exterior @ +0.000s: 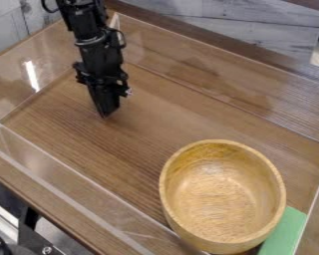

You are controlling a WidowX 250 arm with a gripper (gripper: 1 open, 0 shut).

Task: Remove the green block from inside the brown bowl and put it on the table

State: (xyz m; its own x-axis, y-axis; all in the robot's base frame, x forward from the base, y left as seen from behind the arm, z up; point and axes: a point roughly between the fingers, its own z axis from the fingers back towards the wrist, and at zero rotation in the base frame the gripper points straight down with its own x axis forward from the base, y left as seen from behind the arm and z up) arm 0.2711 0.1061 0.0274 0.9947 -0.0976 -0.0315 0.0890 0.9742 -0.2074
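— Can you see the green block from your end?

— Maybe. The brown bowl (223,197) sits near the front right corner of the table (202,100) and its hollow looks bare; a green patch (293,235) lies past the bowl at the picture's corner, cut off, and I can't tell what it is

— And the gripper (108,107)?

— My arm's top is cropped. The fingers are pressed together low over the wood, far left of the bowl; whether anything is pinched there is too small to tell

— Any writing?

— None I can read, just wood grain, clear walls (69,189), a grey wall behind
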